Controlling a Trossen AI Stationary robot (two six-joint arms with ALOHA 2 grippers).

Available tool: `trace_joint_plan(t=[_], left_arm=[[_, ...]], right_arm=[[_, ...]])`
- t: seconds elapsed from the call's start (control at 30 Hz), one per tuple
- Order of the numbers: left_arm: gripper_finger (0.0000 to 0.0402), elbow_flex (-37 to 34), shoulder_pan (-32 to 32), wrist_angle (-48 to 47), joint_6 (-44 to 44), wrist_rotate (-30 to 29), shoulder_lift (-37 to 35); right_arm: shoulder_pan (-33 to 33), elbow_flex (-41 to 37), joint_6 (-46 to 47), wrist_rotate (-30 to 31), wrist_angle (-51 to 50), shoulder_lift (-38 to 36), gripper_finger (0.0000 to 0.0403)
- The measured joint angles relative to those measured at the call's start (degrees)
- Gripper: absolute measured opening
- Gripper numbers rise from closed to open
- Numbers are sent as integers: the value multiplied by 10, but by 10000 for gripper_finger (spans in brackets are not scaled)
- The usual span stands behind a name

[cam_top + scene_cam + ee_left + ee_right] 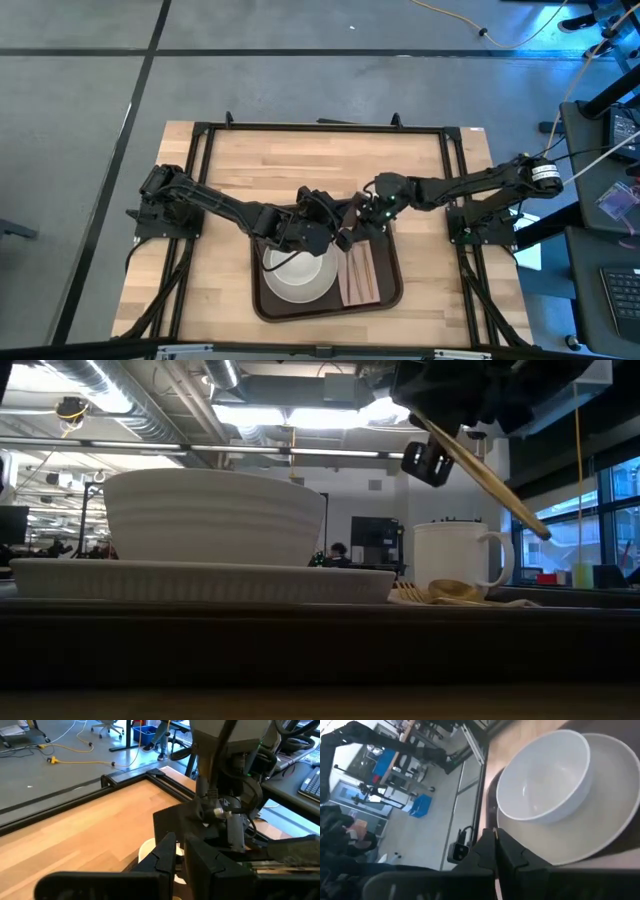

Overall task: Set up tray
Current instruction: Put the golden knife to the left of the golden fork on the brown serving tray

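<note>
1. The large dark brown rectangular tray (397, 290) lies at the near middle of the pale wooden bench (300, 160). On it are a round white ribbed plate (615, 820) carrying a white bowl (545, 780), and a pinkish-tan napkin (360, 275) to the right of them.
2. Both arms meet over the tray's far edge. The right gripper (494, 847) hangs just to the right of the bowl with its jaws pressed fully together. The left gripper (182, 857) hovers just beside it, and its jaws are nearly shut.
3. From table height, a thin gold-coloured metal utensil (490, 480) slants down from the grippers towards a white handled mug (455, 560). I cannot tell which gripper has it.
4. The step in hand looks like laying this utensil on the napkin. I would turn it level and parallel to the napkin's long side, then lower it slowly and let go only once it rests.
5. Gold-coloured metal cutlery (440, 592) already lies there, and the mug and plate rim stand close by. The two grippers crowd each other, so one should hold off.
</note>
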Motion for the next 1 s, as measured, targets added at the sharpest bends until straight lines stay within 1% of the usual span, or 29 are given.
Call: trace_joint_plan(t=[0.13, 0.33, 0.57, 0.7, 0.8, 0.9, 1.0], left_arm=[[33, 0, 0, -6, 0, 1, 0], [33, 0, 3, -17, 0, 2, 0], [33, 0, 10, -24, 1, 21, 0], [33, 0, 12, -29, 0, 32, 0], [33, 0, 12, -29, 0, 31, 0], [33, 0, 12, -29, 0, 31, 0], [33, 0, 14, -31, 0, 32, 0]], right_arm=[[-1, 0, -14, 4, -12, 4, 0], [-1, 0, -17, 9, -12, 38, 0], [-14, 0, -31, 11, -4, 56, 0], [-22, 0, -51, 31, -5, 56, 0], [-25, 0, -56, 33, -12, 57, 1], [-26, 0, -58, 37, -19, 66, 0], [-26, 1, -59, 55, -19, 80, 3]])
